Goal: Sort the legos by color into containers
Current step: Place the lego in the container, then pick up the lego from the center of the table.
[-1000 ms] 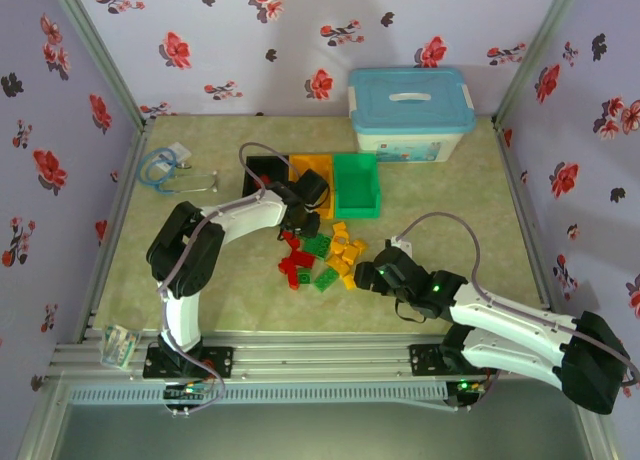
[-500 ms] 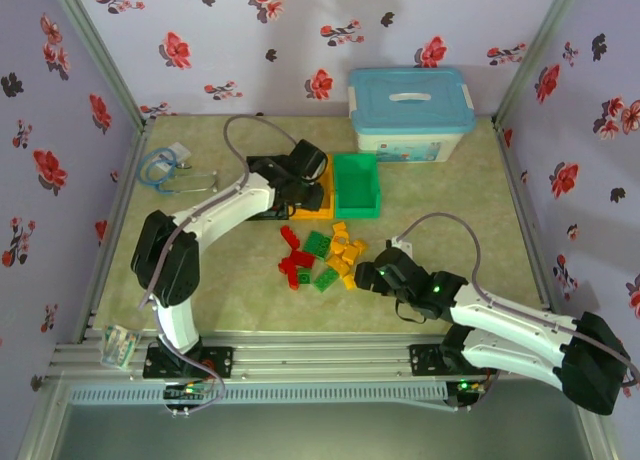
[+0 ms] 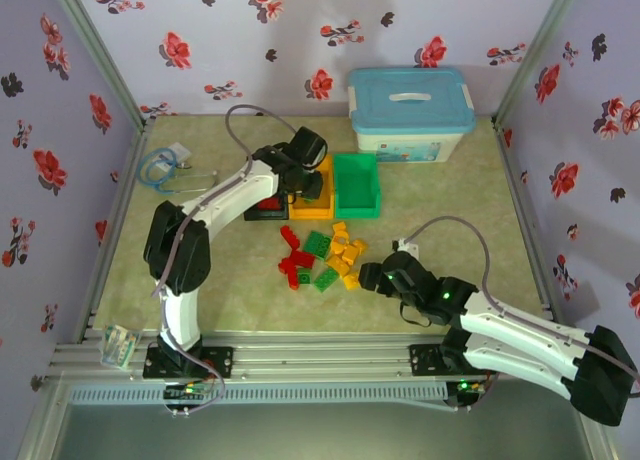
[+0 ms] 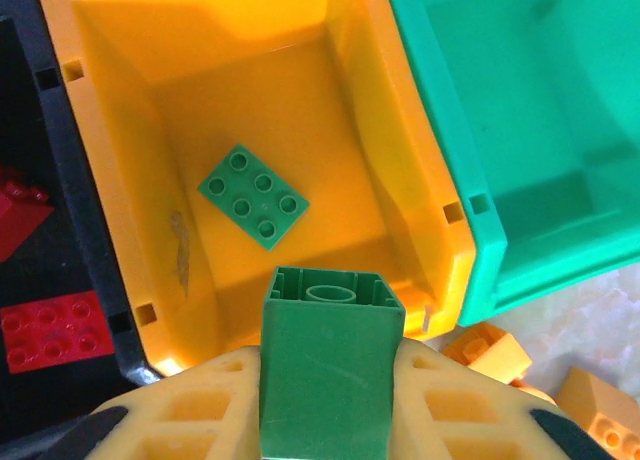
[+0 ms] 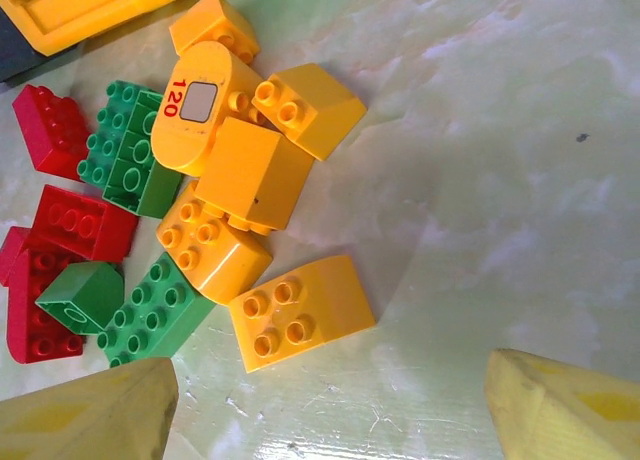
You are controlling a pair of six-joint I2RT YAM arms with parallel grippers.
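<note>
You look on lilac walls patterned with red and black flowers, a black bin, an orange-yellow bin, a green bin, red, green and yellow legos, and a light-blue lid.

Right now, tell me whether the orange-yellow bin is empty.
Not empty: the orange-yellow bin holds one flat green brick on its floor.

Lab test cell, floral-print walls, aluminium frame, marbled tabletop.
</note>
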